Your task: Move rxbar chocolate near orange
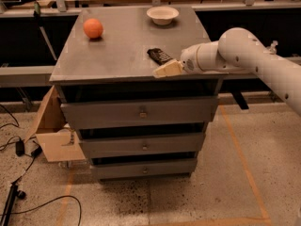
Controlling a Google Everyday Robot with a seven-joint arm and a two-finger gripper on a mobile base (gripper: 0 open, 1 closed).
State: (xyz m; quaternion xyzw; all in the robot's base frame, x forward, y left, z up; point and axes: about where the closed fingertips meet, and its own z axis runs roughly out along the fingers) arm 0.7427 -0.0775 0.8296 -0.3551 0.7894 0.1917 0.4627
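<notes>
The rxbar chocolate (159, 56), a small flat black bar, lies on the grey cabinet top (117, 51) right of the middle, near the front edge. The orange (93, 28) sits at the far left of the top, well apart from the bar. My gripper (165, 70) comes in from the right on a white arm, with its cream-coloured fingers low over the front edge, just in front of and to the right of the bar. I cannot see it touching the bar.
A shallow white bowl (162, 15) stands at the back of the top. The cabinet has three drawers (141, 112). An open cardboard box (54, 135) and cables (19, 147) lie on the floor at left. Dark benches run behind.
</notes>
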